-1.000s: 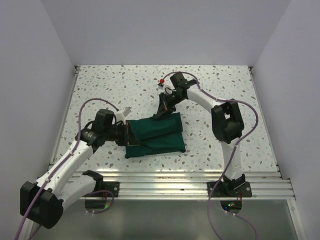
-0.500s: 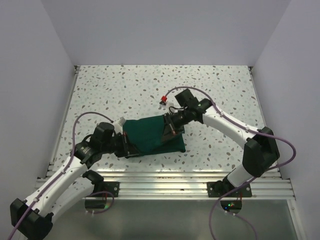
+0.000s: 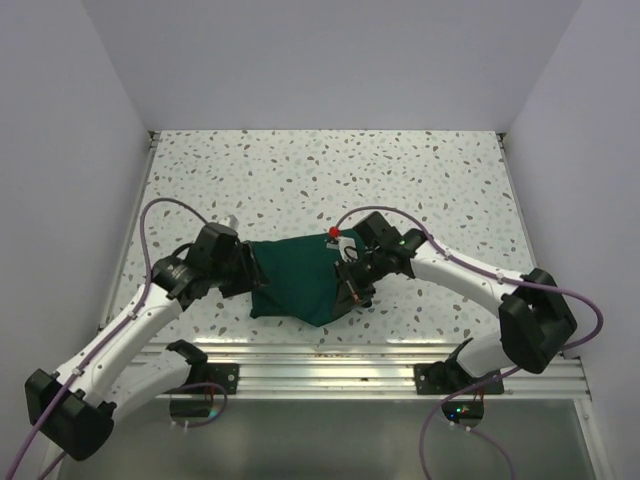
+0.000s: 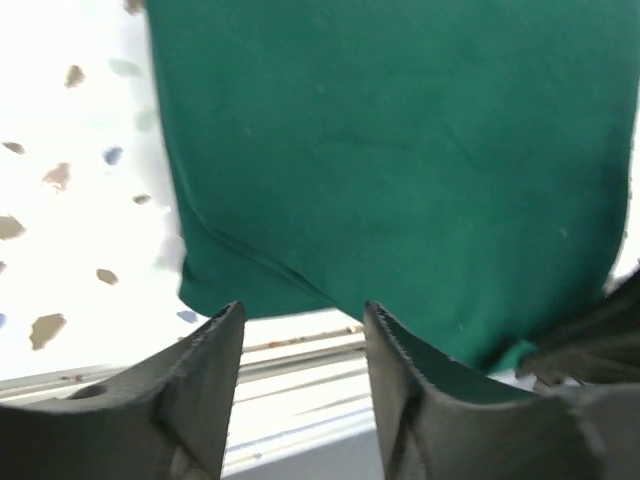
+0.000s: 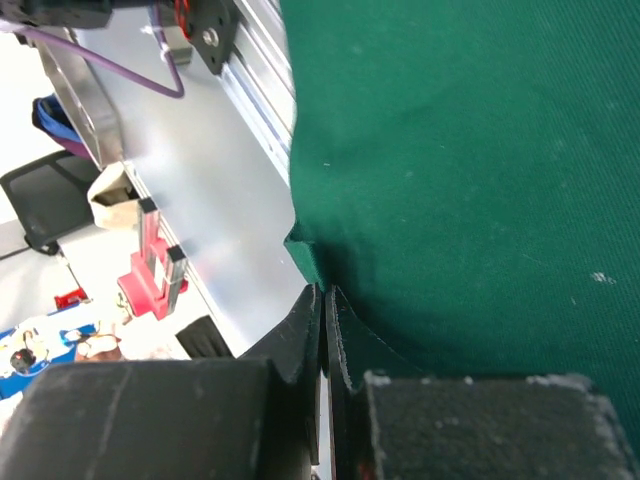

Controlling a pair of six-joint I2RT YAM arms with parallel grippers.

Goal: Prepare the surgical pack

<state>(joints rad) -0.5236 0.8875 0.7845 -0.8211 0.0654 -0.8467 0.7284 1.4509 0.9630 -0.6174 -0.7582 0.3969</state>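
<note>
The surgical pack (image 3: 300, 280) is a dark green cloth bundle lying on the speckled table near its front edge. It fills the top of the left wrist view (image 4: 400, 150) and most of the right wrist view (image 5: 480, 150). My left gripper (image 3: 248, 272) sits at the pack's left edge. Its jaws (image 4: 300, 315) stand open with nothing between them, just short of the cloth's lower corner. My right gripper (image 3: 350, 288) is held up above the pack's right part. It is shut (image 5: 323, 295), pinching a folded edge of the green cloth at its tips.
The speckled table (image 3: 300, 170) stretches behind the pack. An aluminium rail (image 3: 330, 355) runs along the near edge just below the cloth. White walls close in the left, right and back sides. Purple cables loop off both arms.
The left gripper has opened and let go of the pack's left edge. The right gripper has carried its pinched cloth edge toward the near rail, folding it over the bundle.
</note>
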